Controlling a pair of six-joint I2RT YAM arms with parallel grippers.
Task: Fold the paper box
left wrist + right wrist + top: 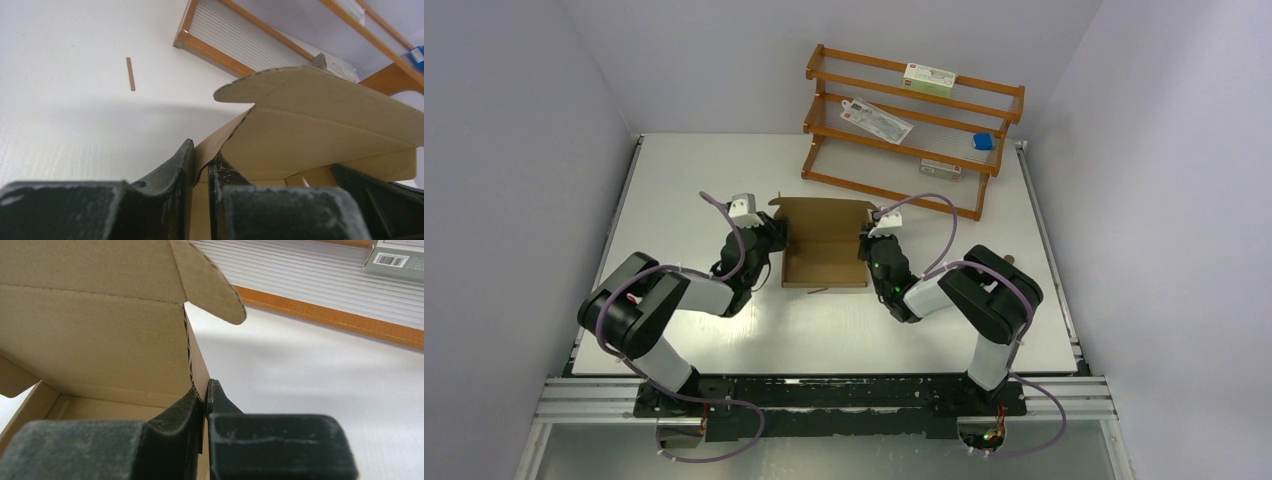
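Observation:
The paper box [824,245] is a shallow brown cardboard tray at the table's middle, with its back lid panel standing up and rounded ear flaps at the corners. My left gripper [774,240] is at the box's left wall. In the left wrist view the fingers [201,160] are shut on that wall, with cardboard [310,125] filling the narrow gap. My right gripper [869,245] is at the right wall. In the right wrist view its jaws [205,392] pinch the wall's edge, one finger inside the box [90,335] and one outside.
A wooden shelf rack [914,120] stands behind the box, holding a white and green carton [929,77], a flat packet [876,120] and a small blue thing [983,142]. A thin wooden stick [130,73] lies on the white table. Walls enclose the table on three sides.

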